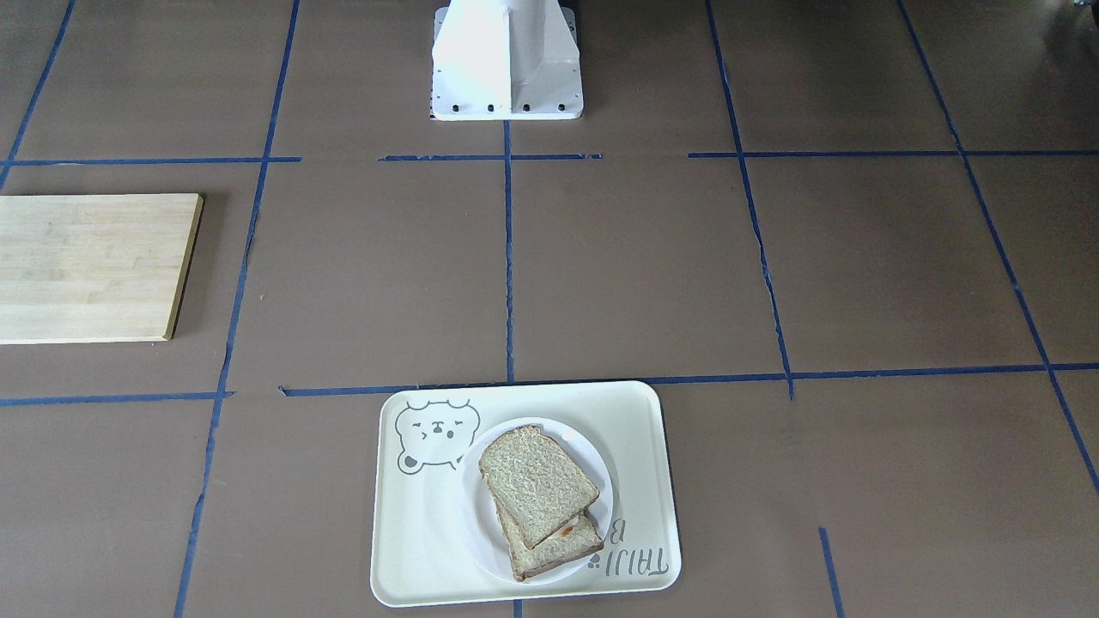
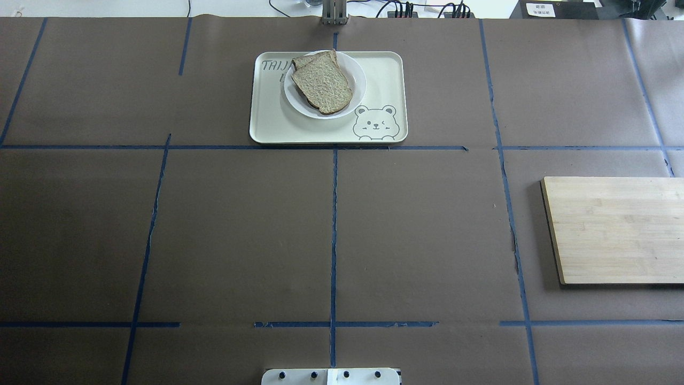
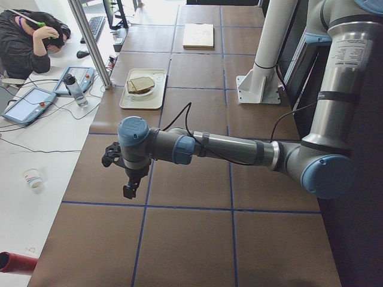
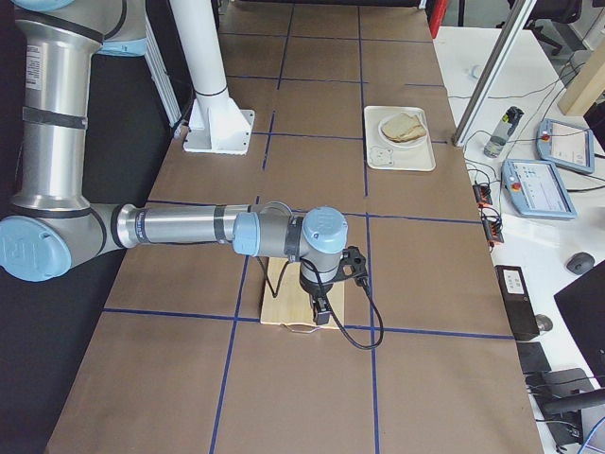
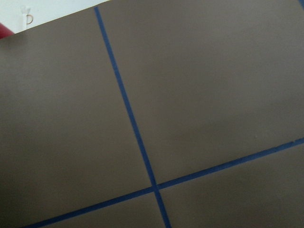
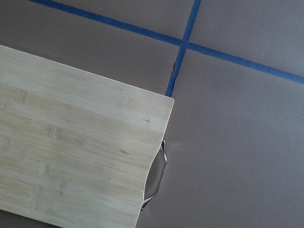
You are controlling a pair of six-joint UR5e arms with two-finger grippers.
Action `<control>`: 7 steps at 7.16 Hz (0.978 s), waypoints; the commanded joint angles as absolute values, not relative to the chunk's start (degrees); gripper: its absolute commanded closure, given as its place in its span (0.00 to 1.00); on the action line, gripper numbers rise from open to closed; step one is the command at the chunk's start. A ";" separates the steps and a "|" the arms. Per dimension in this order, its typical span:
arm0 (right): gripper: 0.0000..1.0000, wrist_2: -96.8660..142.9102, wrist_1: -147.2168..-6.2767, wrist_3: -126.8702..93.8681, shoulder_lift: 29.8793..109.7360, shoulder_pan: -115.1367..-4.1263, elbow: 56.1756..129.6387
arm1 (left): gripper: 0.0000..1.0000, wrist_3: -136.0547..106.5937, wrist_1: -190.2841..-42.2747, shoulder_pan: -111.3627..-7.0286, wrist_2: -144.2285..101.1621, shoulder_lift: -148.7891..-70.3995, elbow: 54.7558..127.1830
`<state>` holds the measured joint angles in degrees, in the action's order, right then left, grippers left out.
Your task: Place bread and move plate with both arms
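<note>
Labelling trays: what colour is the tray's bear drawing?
The bear drawing is grey outline on the cream tray; best in overhead exterior.

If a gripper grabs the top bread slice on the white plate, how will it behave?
The top slice looks thin and porous, so probably light and floppy. It lies skewed over the lower slice, so a push would likely slide it off before the plate moves. Hard squeezing may dent it.
</note>
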<state>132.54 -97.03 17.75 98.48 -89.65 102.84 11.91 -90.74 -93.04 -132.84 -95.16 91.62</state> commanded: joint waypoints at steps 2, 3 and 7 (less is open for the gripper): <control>0.00 132.54 -97.03 17.67 98.70 -89.65 102.74 | 0.00 11.35 -82.13 -93.96 -132.89 -84.91 99.22; 0.00 132.54 -97.03 17.67 98.79 -89.65 102.66 | 0.00 10.55 -80.61 -93.87 -133.15 -84.90 99.32; 0.00 132.54 -97.03 17.75 98.88 -89.65 102.39 | 0.00 10.02 -81.38 -93.52 -133.07 -85.08 99.05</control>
